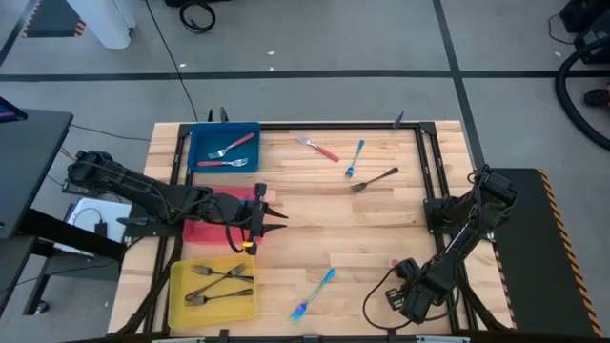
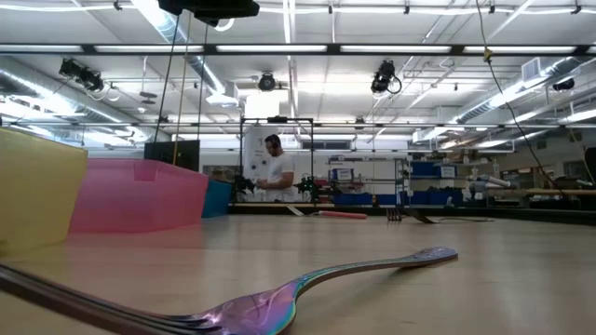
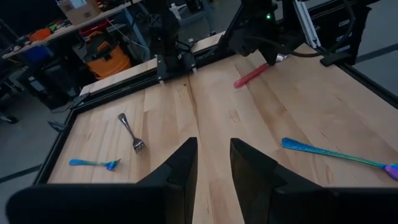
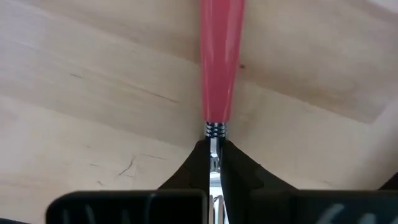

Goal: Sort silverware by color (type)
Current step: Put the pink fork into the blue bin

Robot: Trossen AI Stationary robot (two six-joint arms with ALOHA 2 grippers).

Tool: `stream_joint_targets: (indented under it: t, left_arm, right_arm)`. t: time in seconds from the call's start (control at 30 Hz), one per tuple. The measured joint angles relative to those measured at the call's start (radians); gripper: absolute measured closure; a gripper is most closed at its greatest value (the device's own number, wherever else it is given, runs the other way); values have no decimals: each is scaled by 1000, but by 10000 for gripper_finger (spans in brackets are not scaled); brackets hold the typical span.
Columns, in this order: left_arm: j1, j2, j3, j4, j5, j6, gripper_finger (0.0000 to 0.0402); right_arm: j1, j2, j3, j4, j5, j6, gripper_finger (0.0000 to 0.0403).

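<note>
Right tool (image 4: 214,163) grips red-handled utensil (image 4: 221,62); handle points forward.

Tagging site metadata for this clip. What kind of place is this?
Probably a robotics lab in a large industrial hall. The low view shows an open ceiling with strip lights, more rigs and blue bins on far benches, and a person working at one. The wooden table sits in a black frame.

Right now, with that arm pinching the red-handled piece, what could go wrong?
The right gripper pinches the red-handled utensil only on its thin metal neck, so the long handle might swing or slip when lifted. The blue tray already holds two red-handled forks, so it would be a mistake to use the red tray, where the left gripper hovers.
</note>
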Motion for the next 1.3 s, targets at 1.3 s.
stream_joint_targets:
  t: [1.3]
  left_arm:
    - [265, 135, 0, 304, -2, -517, 306]
  right_arm:
    - [-650, -364, -2, 627, 992, -1967, 381]
